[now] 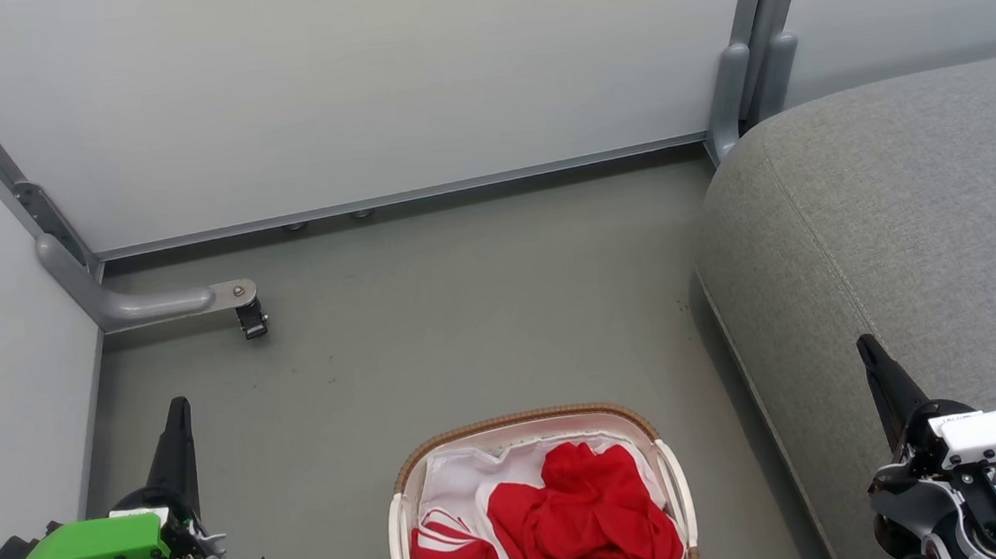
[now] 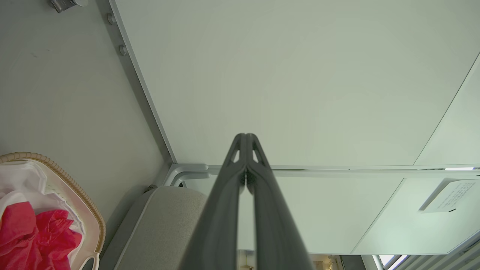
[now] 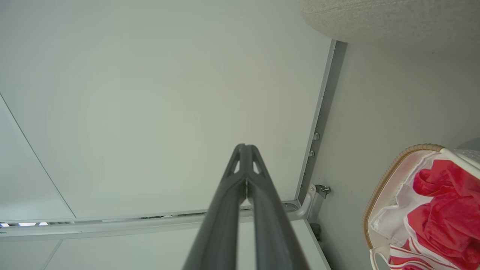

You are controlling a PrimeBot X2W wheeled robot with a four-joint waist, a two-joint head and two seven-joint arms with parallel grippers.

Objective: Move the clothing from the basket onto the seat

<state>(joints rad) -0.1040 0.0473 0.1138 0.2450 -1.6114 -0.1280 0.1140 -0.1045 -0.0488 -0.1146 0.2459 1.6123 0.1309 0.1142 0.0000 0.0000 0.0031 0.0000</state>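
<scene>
The red clothing (image 1: 584,521) lies crumpled in the white basket (image 1: 523,429) with a brown woven rim, on the floor at the bottom middle of the head view; one piece (image 1: 448,550) has white stripes. The grey seat (image 1: 895,239) stands to the right of it. My left gripper (image 1: 178,411) is shut and empty at the lower left, well left of the basket. My right gripper (image 1: 868,348) is shut and empty at the lower right, over the seat's edge. The clothing (image 2: 33,236) and basket (image 2: 75,187) also appear in the left wrist view, and the clothing (image 3: 446,210) in the right wrist view.
Pale partition walls (image 1: 358,86) close the space at the back and left. A grey metal foot with a small caster (image 1: 250,318) juts onto the floor at the back left. A white liner sheet (image 1: 469,482) lies under the clothing. Grey floor (image 1: 465,318) stretches between basket and wall.
</scene>
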